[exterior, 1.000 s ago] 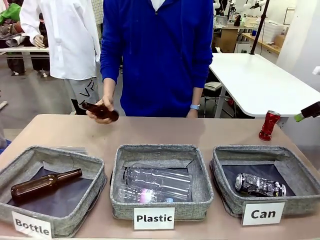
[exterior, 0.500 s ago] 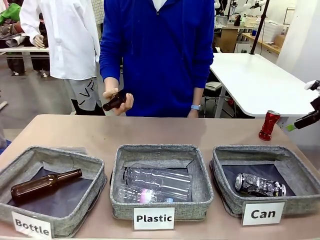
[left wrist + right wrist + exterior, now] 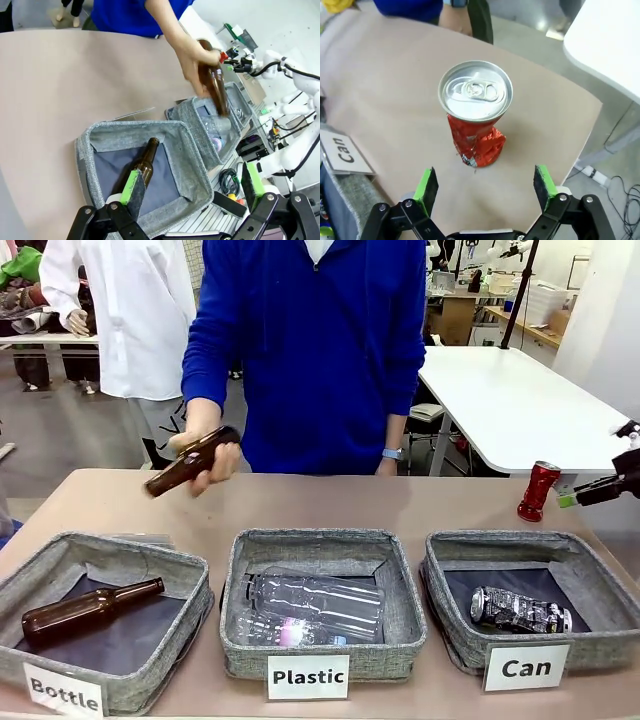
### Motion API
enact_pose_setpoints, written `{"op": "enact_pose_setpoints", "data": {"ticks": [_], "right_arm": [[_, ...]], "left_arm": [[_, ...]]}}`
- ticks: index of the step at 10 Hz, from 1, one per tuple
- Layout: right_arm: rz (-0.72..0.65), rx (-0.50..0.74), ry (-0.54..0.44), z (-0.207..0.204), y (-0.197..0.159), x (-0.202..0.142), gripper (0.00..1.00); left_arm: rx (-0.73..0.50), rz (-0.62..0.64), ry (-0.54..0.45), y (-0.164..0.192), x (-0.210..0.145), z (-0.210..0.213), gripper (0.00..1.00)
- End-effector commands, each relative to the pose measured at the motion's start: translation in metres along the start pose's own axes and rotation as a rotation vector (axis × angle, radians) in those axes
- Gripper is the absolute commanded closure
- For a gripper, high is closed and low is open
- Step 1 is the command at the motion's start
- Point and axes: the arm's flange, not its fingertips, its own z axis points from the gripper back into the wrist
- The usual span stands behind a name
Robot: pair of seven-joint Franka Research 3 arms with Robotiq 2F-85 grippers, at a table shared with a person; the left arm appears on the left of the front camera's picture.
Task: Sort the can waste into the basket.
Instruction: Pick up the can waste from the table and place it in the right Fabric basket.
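Front: red can [image 3: 539, 490] stands upright on the table, just behind the Can basket [image 3: 455, 640]. The black-and-silver can [image 3: 518, 610] lies inside the basket.
Left wrist: left gripper [image 3: 192, 181] jaws wide open, empty, above the bottle basket [image 3: 196, 170].
Right wrist: right gripper [image 3: 485, 182] jaws open, nothing held, red can just ahead.

Setting reads as a robotics lab. A tan table [image 3: 330, 500] carries carded sorting bins: Bottle basket [image 3: 150, 680], Plastic basket [image 3: 380, 660], Can basket [image 3: 460, 645]. Beyond it stand a white worktable [image 3: 510, 410] and a black stand pole [image 3: 520, 290]. Floor cables [image 3: 626, 187] lie loose.
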Motion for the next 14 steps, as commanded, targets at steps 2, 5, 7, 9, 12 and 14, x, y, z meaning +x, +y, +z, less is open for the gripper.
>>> {"op": "enact_pose_setpoints", "data": {"ticks": [2, 5, 7, 9, 12, 14], "right_arm": [[-0.023, 0.011, -0.078, -0.009, -0.013, 0.003, 0.0], [-0.033, 0.012, -0.093, -0.011, -0.014, -0.001, 0.0], [-0.052, 0.007, -0.112, -0.012, -0.016, -0.002, 0.0], [-0.055, 0.008, -0.107, -0.016, -0.017, -0.004, 0.0], [-0.069, 0.001, -0.114, -0.016, -0.019, -0.002, 0.0], [-0.084, -0.004, -0.108, -0.019, -0.019, 0.001, 0.0]], "left_arm": [[0.0, 0.0, 0.0, 0.0, 0.0, 0.0, 0.0], [-0.108, 0.033, -0.162, -0.027, 0.022, 0.086, 0.0], [-0.074, 0.05, -0.191, -0.017, 0.025, 0.105, 0.0], [-0.114, 0.045, -0.158, -0.025, 0.016, 0.096, 0.0], [-0.239, 0.018, 0.0, -0.042, 0.008, 0.048, 0.0], [-0.246, 0.005, 0.114, -0.046, 0.003, 0.02, 0.0]]}}
